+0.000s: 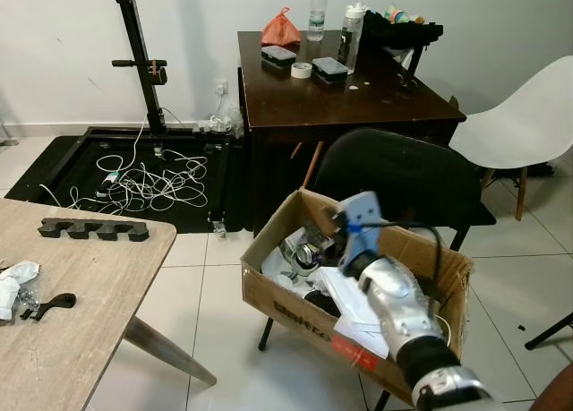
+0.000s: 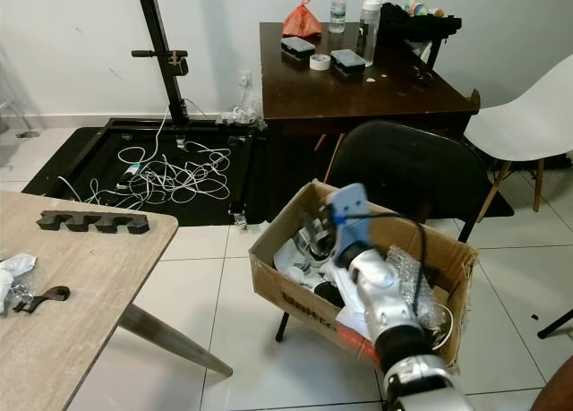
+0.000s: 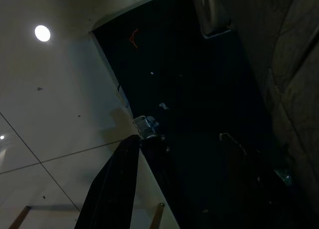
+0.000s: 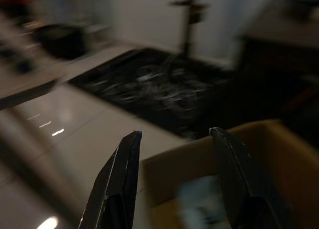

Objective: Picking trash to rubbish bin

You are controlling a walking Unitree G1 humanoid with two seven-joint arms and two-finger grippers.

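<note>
Where the head views look down, we see the right gripper point(image 1: 315, 241) over the cardboard box point(image 1: 269, 290) of trash on the black chair point(image 1: 403, 174). Right wrist view, blurred: fingers point(image 4: 119, 181) spread, apparently empty. Left wrist view, dark: left gripper point(image 3: 169, 189) spread above floor.

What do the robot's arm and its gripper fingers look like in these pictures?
The right arm is silver metal with a black band near the wrist, a pale blue block at its end, and a thin black cable looping over it. The right gripper has two long, tapered black fingers. The left gripper shows similar dark fingers in deep shade.
</note>
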